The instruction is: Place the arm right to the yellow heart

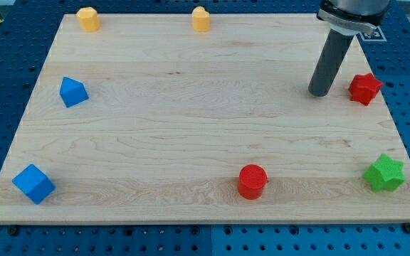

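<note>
Two yellow blocks sit at the top edge of the wooden board. The one near the top middle has a pointed top and looks like the yellow heart. The one at the top left looks like a hexagon. My tip rests on the board at the upper right. It is far to the right of the yellow heart and lower in the view. It stands just left of the red star, with a small gap between them.
A blue triangle-like block lies at the left. A blue cube is at the bottom left. A red cylinder is at the bottom middle-right, and a green star is at the bottom right. Blue perforated table surrounds the board.
</note>
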Controlling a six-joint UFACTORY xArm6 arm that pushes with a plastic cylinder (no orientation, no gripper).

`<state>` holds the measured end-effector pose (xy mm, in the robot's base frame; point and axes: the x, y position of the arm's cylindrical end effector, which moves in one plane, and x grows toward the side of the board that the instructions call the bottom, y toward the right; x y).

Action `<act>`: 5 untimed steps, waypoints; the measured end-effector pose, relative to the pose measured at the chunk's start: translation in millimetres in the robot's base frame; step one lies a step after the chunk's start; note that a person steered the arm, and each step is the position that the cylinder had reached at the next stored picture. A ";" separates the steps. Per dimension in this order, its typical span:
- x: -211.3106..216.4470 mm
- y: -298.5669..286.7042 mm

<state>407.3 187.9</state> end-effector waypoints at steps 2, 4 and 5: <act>-21.0 0.0; -61.5 0.0; -89.5 -4.6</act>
<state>317.9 183.3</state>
